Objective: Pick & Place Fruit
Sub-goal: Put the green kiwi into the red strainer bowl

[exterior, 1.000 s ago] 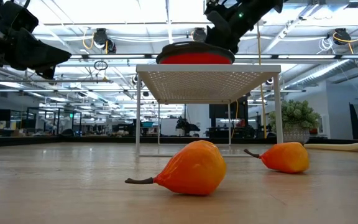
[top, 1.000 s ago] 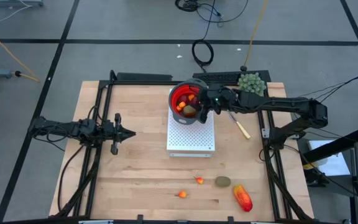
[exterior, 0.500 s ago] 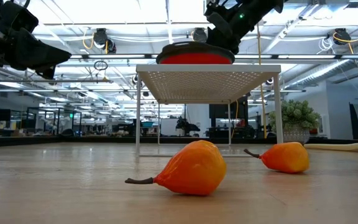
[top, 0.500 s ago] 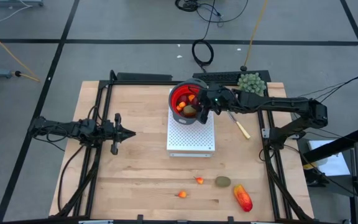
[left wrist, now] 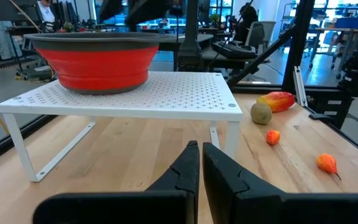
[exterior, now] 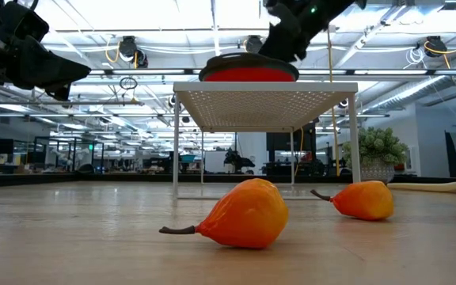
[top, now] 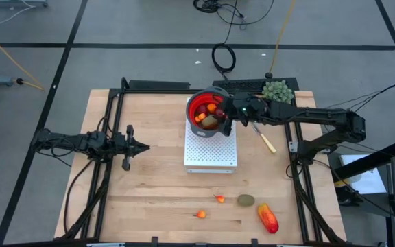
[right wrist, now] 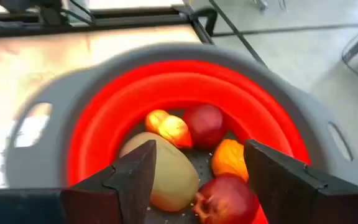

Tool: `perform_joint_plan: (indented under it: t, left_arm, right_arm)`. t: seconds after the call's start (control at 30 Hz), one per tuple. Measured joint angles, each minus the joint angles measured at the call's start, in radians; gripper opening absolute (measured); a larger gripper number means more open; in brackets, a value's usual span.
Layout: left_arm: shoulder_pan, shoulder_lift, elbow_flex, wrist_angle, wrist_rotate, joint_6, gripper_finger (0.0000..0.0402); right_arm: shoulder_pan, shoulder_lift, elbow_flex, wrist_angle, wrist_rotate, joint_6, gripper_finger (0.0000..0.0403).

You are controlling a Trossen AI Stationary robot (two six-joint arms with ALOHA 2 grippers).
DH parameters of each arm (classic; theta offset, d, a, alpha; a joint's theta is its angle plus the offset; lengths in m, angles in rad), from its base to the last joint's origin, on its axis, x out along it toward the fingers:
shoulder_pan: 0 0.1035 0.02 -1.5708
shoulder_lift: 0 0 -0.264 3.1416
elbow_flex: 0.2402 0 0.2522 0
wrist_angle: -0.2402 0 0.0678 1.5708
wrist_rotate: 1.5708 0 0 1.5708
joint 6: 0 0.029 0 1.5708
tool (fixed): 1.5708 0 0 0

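Note:
A red bowl with a grey rim (top: pixel 192 103) stands on a white perforated shelf (top: pixel 211 152). In it lie several fruit: dark-red balls (right wrist: pixel 205 124), small orange pieces (right wrist: pixel 229 158) and a brown-green oval (right wrist: pixel 160 168). My right gripper (top: pixel 225 118) hangs open and empty just over the bowl's right part (right wrist: pixel 197 155). On the table near the front lie two small orange fruit (top: pixel 219 199) (top: pixel 200 214), a brown-green oval (top: pixel 245 200) and a red-orange oblong (top: pixel 267 217). My left gripper (top: pixel 145 145) waits shut at the table's left (left wrist: pixel 201 149).
A yellow-handled knife (top: pixel 266 140) lies right of the shelf. A green spiky ball plant (top: pixel 278 90) stands at the far right. Black frame rails run along the table's left and right sides. Bare wood lies between the shelf and the fruit in front.
My right gripper has risen a little above the bowl and drawn slightly toward the table's right edge, its fingers still open.

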Motion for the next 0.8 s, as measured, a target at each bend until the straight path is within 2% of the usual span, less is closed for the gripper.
perform_joint_plan:
  t: [0.27, 0.6, 0.8]
  left_arm:
    - [0.000, 0.000, 0.000, 0.000, 0.000, -0.001, 0.0019]
    - [0.000, 0.000, 0.000, 0.000, 0.000, -0.001, 0.0019]
    - [0.000, 0.000, 0.000, 0.000, 0.000, 0.002, 0.0019]
  right_arm:
    - [0.078, -0.135, 0.000, -0.052, 0.001, 0.000, 0.0177]
    - [0.229, -0.257, 0.000, -0.353, 0.000, 0.159, 0.0062]
    - [0.335, -0.297, 0.000, -0.454, 0.001, 0.220, 0.0009]
